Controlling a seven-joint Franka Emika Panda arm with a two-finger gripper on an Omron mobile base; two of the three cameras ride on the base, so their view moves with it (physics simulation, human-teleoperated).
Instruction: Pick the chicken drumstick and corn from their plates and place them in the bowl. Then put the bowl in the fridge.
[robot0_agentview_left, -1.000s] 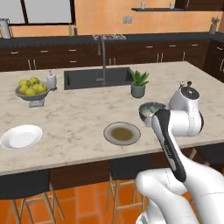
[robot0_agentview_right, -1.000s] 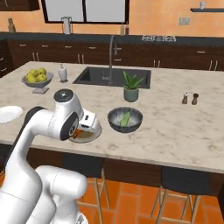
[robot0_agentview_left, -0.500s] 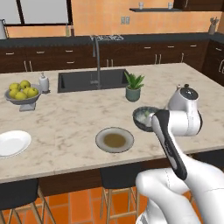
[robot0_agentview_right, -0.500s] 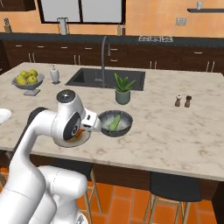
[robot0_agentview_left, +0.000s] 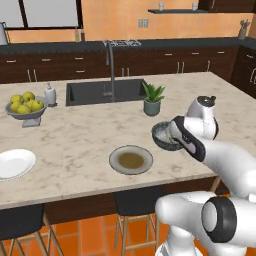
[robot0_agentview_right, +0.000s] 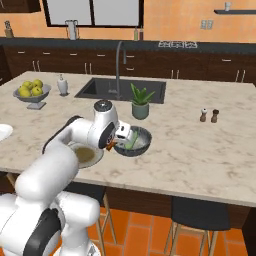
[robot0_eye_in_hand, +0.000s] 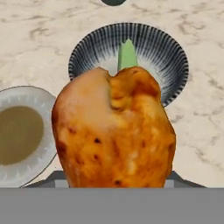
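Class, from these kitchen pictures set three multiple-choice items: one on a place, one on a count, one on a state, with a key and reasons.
1. Where is the corn?
A. on the white plate
B. in the dark ribbed bowl
C. in the sink

2. How many plates lie on the counter?
A. one
B. two
C. four

3. What is the state of the tool?
A. open above the sink
B. shut on a lemon
C. holding the chicken drumstick

Key: 1 B, its green husk shows inside the bowl. 2 B, a white plate and a grey-rimmed plate. 3 C, the chicken drumstick sits right in front of the tool in the hand view, near the bowl.
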